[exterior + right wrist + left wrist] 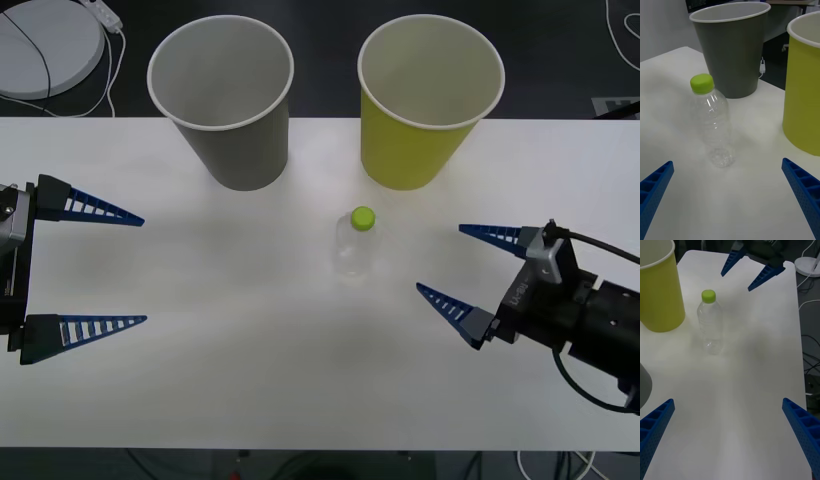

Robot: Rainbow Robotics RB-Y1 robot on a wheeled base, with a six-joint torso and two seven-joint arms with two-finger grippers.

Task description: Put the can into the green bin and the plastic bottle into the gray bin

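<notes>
bottle (357, 243) upright, unlabelled, before gray bin (222, 98) and green bin (428, 100) | white bench (250, 360) | dark floor | left gripper (138, 270), right gripper (440, 261) wide open, empty

White table (250, 380) spans the view, evenly lit, soft shadows. Dark floor (330, 60) behind it. Round white disc (45, 45) with white cable (115, 60) at far left on floor. More cables (810, 348) beside table edge.
</notes>
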